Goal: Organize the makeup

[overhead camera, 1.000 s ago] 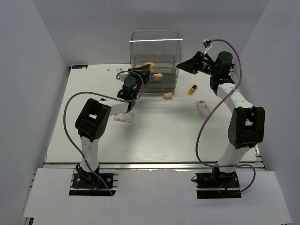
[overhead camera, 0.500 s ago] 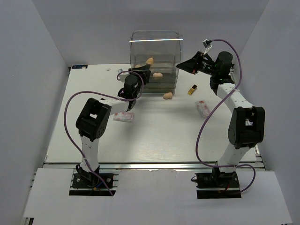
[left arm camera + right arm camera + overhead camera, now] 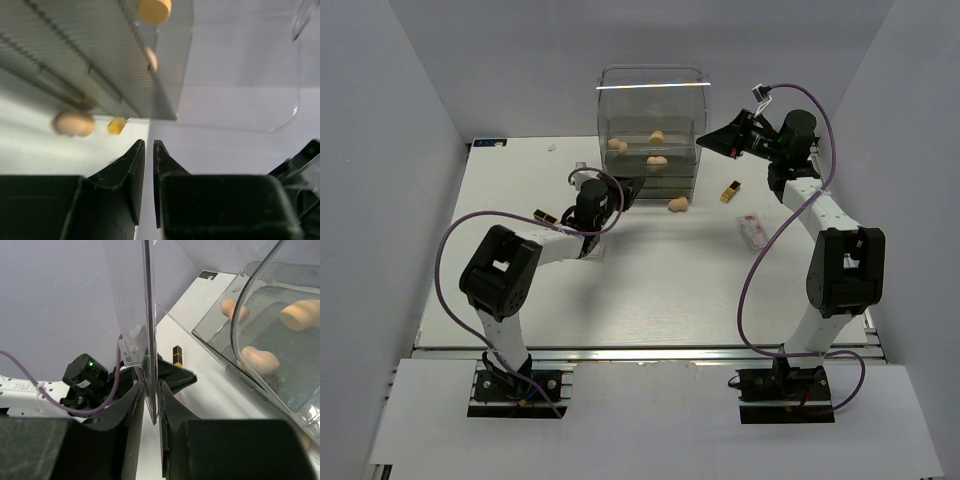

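Note:
The clear drawer box [image 3: 650, 110] holds three peach sponges [image 3: 657, 137] in its top part. A fourth sponge [image 3: 677, 204] lies on the table before it and also shows in the left wrist view [image 3: 73, 123]. One black-and-gold lipstick [image 3: 730, 191] lies right of it, and another lipstick [image 3: 545, 216] lies at the left. One packet [image 3: 754, 231] lies at the right; the other packet [image 3: 590, 252] is partly under my left arm. My left gripper [image 3: 631, 189] is shut and empty, well above the table before the box [image 3: 149, 142]. My right gripper [image 3: 706, 142] is shut on the box's clear lid [image 3: 150, 340] and holds it up.
White walls close in the table on the left, back and right. The box stands at the back middle of the table [image 3: 650, 290]. My left arm reaches across the left half of the table.
My left gripper has drawn back from the box top and come down a little. The sponge at its fingers now lies inside the box. The right arm has not moved.

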